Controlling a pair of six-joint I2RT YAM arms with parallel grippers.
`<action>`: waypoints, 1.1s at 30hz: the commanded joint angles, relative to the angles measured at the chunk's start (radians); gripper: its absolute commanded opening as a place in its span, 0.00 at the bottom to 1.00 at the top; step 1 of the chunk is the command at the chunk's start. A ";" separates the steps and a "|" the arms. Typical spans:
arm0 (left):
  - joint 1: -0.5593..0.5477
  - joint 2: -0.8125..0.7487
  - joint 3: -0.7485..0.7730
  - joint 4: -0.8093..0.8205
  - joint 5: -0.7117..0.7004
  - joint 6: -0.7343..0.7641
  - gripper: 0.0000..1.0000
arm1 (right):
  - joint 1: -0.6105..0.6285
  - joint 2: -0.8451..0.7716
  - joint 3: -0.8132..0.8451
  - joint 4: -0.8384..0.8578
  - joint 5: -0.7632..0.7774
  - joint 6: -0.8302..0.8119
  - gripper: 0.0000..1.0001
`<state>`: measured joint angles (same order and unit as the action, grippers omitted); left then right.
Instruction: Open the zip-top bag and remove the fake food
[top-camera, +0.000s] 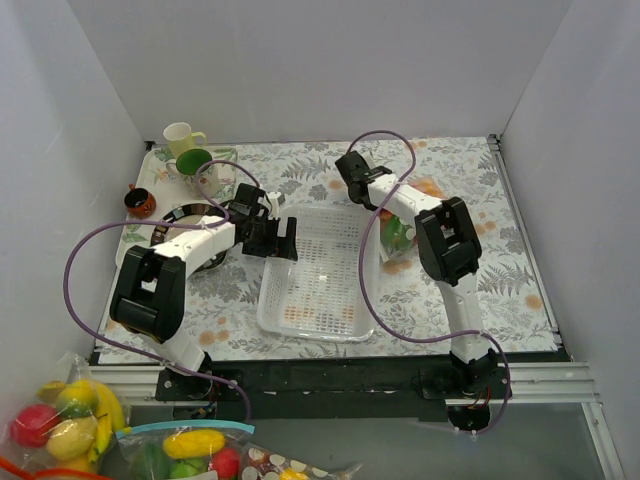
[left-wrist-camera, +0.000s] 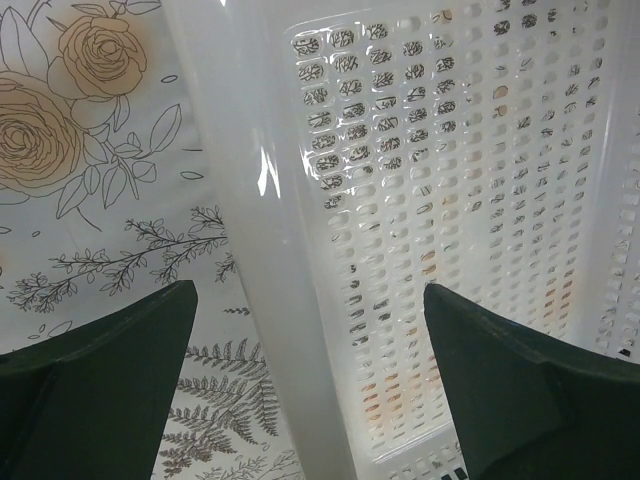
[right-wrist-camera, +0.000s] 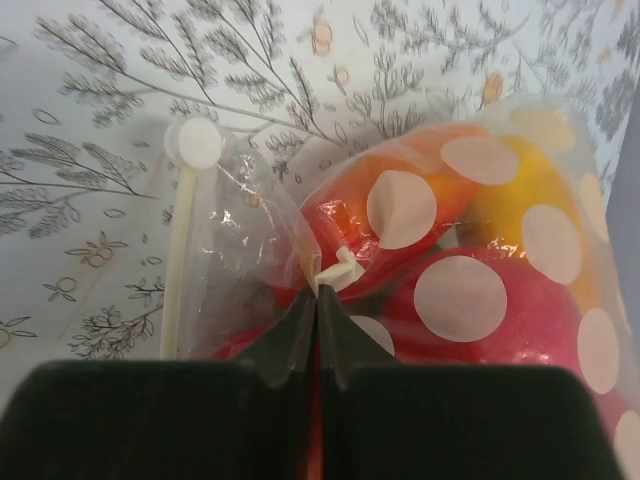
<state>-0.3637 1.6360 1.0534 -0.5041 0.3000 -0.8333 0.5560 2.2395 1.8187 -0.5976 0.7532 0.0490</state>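
— Where is the zip-top bag (top-camera: 398, 258)?

— On the desk (top-camera: 500, 285), just beside the right wall of the white basket (top-camera: 300, 330) and partly under the right arm (top-camera: 447, 240). It is clear film printed with white dots.

— What is inside it?

— The fake food (right-wrist-camera: 530, 345). The right wrist view shows a big red piece with orange and yellow ones pressed against the film. From above, a green piece shows too. All of it sits inside the bag.

— And the basket?

— It is mid-desk. Through its perforated floor only the flowered cloth shows.

— The right jaws?

— Pressed fully together. The fingers (right-wrist-camera: 285, 345) meet on a fold of the bag's film, right at a small white tab (right-wrist-camera: 342, 270). The whitish zip strip (right-wrist-camera: 178, 260) runs just left of the pinch.

— How does that arm stand?

— It rises from its base to an elbow above the bag. The forearm reaches back and left, and the wrist is bent down at the bag's far end.

— The left arm (top-camera: 185, 255)?

— Folded low, with the forearm reaching right to the basket's far-left corner. The left jaws are spread wide and hold nothing. One finger (left-wrist-camera: 100, 390) hangs over the cloth and the other over the basket floor, with the left rim between them. I cannot tell whether they touch it.

— Any other containers?

— A cream mug (top-camera: 180, 136) and a green cup (top-camera: 193, 162) stand at the far-left corner. In front of the desk, a teal-zipped bag (top-camera: 190, 440) holds yellow, green and red pieces.
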 joint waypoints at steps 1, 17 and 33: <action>-0.006 -0.048 0.020 -0.010 0.011 0.008 0.98 | -0.033 -0.078 -0.076 0.004 0.003 0.066 0.01; -0.103 0.044 0.097 -0.002 0.037 -0.159 0.98 | -0.090 -0.398 0.107 0.078 0.024 -0.046 0.01; -0.228 0.229 0.215 0.012 0.165 -0.363 0.98 | -0.128 -0.725 -0.033 0.108 -0.058 -0.041 0.01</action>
<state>-0.5735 1.8233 1.2346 -0.4896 0.3771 -1.1324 0.4286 1.6161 1.7039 -0.5312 0.7094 0.0196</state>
